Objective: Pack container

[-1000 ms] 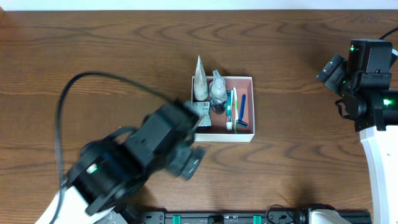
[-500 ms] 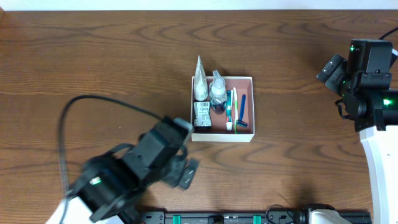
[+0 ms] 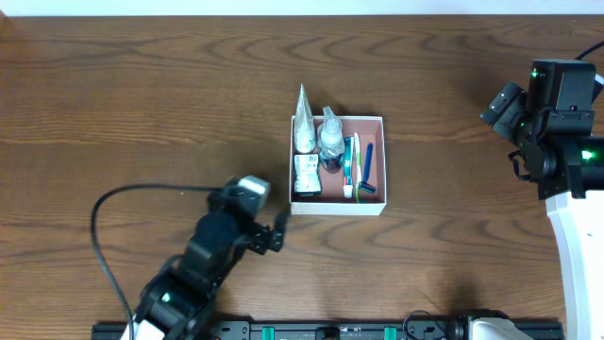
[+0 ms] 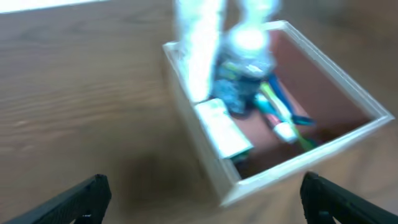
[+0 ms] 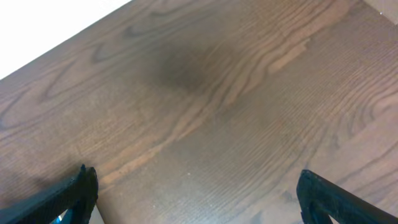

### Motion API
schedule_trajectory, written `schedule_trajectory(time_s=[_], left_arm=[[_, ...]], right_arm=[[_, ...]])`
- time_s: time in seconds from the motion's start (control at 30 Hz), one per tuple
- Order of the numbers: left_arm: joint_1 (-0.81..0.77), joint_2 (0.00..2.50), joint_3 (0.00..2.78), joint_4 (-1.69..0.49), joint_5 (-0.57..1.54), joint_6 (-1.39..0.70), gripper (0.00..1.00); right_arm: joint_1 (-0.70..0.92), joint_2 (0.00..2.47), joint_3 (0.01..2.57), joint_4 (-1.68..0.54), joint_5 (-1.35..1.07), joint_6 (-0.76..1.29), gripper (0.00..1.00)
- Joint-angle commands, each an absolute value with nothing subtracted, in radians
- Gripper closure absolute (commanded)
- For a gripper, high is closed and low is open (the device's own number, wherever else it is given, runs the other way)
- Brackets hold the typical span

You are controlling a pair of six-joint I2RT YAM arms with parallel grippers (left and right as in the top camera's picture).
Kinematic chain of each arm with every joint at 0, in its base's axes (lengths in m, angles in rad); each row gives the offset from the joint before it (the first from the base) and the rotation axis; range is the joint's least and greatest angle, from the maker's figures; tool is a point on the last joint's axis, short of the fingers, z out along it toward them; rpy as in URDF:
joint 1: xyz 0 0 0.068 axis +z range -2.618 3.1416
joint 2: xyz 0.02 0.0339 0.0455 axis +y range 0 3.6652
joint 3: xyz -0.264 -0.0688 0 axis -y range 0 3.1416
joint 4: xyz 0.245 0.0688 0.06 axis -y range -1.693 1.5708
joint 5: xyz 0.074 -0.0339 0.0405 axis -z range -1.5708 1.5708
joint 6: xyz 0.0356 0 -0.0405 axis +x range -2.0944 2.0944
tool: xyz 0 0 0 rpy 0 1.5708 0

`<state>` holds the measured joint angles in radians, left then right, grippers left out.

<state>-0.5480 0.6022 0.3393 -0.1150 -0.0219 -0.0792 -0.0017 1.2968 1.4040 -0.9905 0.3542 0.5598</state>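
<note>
The container [image 3: 337, 208] is a shallow white-walled box with a pinkish-brown floor, standing mid-table. Inside it are a white tube [image 3: 303, 123], a clear bottle [image 3: 330, 138], a small sachet [image 3: 305, 175], a small toothpaste tube, a green-and-white toothbrush and a blue razor [image 3: 357, 165]. My left gripper [image 3: 267, 212] hovers just off the box's front-left corner, open and holding nothing. The left wrist view is blurred; it shows the container [image 4: 205, 155] ahead of my left gripper [image 4: 202, 199], whose fingers stand wide apart. My right gripper [image 3: 506, 132] is far to the right, open over bare wood [image 5: 199, 193].
The left arm's black cable [image 3: 104, 212] loops over the table's front left. A black rail [image 3: 330, 331] runs along the front edge. The right arm's white base [image 3: 576, 236] stands at the right edge.
My left arm has drawn back from the container's left wall toward the front-left of the table. The right arm has not moved.
</note>
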Motion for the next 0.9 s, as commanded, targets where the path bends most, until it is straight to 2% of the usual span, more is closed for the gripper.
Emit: schedule_trajectory(time_s=[0.0,0.37,0.87], left_arm=[[-0.459,0.504,0.249,-0.062,-0.004,-0.052,0.02],[-0.223,0.221,0.129,-0.051,0.12,0.059,0.02],[-0.075,0.083,0.084,-0.073,0.121,0.135,0.02]], right_arm=[[-0.006,1.296,1.408,-0.992,0.362,0.572,0.01],[-0.006,1.296,1.408,-0.992,0.362,0.572,0.01],[-0.006,1.296,1.408,-0.992,0.362,0.572,0.01]])
